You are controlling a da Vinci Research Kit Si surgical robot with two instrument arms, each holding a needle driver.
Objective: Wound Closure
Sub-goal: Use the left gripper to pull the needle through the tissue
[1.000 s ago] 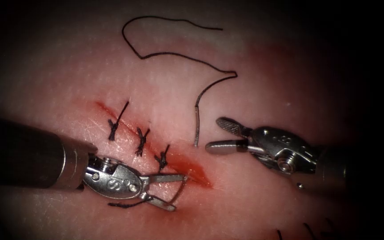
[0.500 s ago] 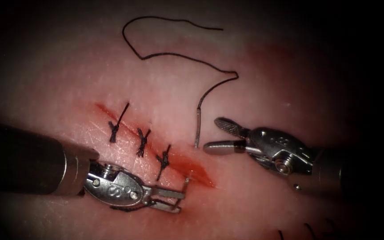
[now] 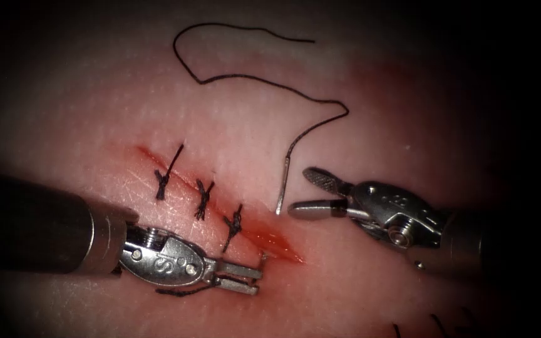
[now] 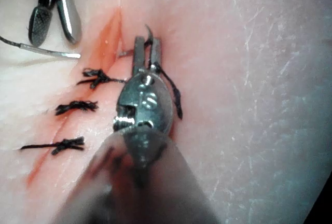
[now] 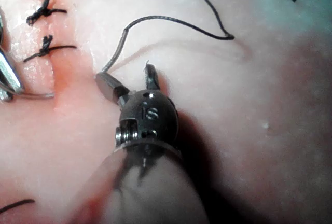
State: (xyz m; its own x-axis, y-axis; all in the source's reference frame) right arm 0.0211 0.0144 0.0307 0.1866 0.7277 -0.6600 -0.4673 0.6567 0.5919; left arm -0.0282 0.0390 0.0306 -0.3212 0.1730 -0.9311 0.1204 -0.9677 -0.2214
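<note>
The tissue [image 3: 358,112] bears a slanted red cut [image 3: 270,238] with three black knotted stitches [image 3: 203,200] along its upper part. The curved needle [image 3: 283,184] is in the tissue: its tail stands out on the cut's right side, and its tip [image 3: 262,254] comes out on the left side near the cut's lower end. My left tool [image 3: 257,280] is still slightly open around the needle near its tip [image 4: 149,31]. My right tool [image 3: 302,189] stands open just right of the needle's tail [image 5: 116,50] and holds nothing. Black thread [image 3: 252,78] loops from the tail across the upper tissue.
A short cut end of thread [image 3: 176,291] lies under the left tool's wrist. Red fluid wets the cut's lower end. A few cut ends of thread [image 3: 433,325] lie at the lower right edge.
The left tool's jaws, open around the needle's tip a second ago, have narrowed but still show a gap. The needle's tail has tilted and the thread's bend has shifted right. The right tool barely moved.
</note>
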